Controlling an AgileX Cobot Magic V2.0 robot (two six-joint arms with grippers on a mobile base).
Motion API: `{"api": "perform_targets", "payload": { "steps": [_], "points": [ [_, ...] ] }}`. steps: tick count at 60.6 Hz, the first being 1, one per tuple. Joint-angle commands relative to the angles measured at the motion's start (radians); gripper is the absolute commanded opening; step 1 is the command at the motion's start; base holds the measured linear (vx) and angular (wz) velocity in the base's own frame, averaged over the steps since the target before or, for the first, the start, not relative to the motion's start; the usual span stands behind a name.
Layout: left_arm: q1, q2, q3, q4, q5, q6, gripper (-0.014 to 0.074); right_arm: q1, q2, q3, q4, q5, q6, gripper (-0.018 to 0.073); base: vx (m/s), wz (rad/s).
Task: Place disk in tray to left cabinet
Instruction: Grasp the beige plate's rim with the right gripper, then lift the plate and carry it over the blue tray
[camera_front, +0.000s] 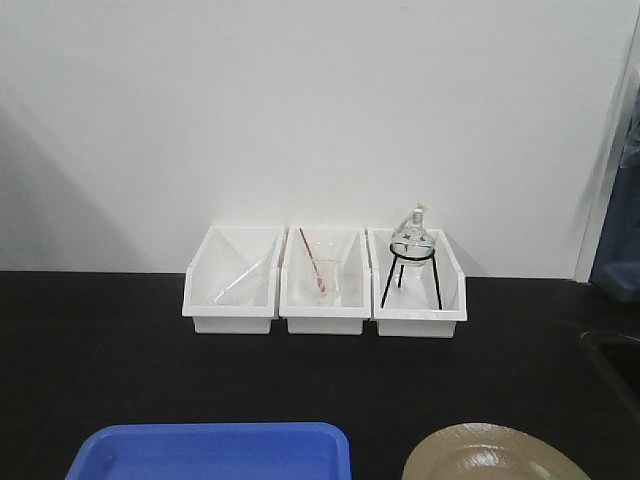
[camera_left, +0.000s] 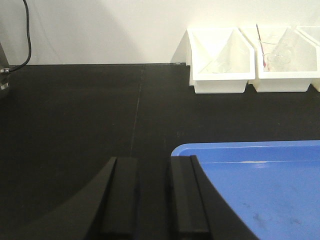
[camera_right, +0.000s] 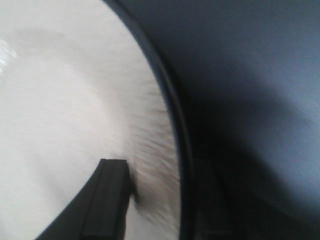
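The blue tray (camera_front: 210, 450) lies at the front left of the black table, and its corner shows in the left wrist view (camera_left: 260, 185). The tan disk (camera_front: 495, 455) with its thin dark rim lies to the tray's right. My left gripper (camera_left: 155, 200) hangs open high over bare table, just off the tray's left corner, holding nothing. My right gripper (camera_right: 157, 200) is open and straddles the rim of the disk (camera_right: 65, 100): one finger is over the disk's inside, the other sits outside in shadow. That view is blurred. The cabinet is out of view.
Three white bins (camera_front: 322, 285) stand in a row against the back wall; the right one holds a glass flask on a black stand (camera_front: 411, 240). A sink edge (camera_front: 610, 350) lies at the far right. A black cable (camera_left: 27, 30) hangs at the left.
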Motion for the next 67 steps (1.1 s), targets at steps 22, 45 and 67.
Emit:
{"api": "perform_targets", "payload": {
  "steps": [22, 45, 67],
  "points": [
    [-0.005, 0.010, -0.031, -0.010, -0.080, 0.000, 0.0307, -0.007, -0.148, -0.023, -0.005, -0.052, -0.014, -0.0009, 0.00, 0.00],
    [-0.005, 0.010, -0.031, -0.010, -0.080, 0.000, 0.0307, -0.007, -0.294, -0.023, 0.005, -0.184, -0.014, -0.0008, 0.00, 0.00],
    [-0.005, 0.010, -0.031, -0.010, -0.080, 0.000, 0.0307, 0.110, -0.300, -0.090, 0.013, -0.320, 0.006, -0.0006, 0.00, 0.00]
  ]
}}
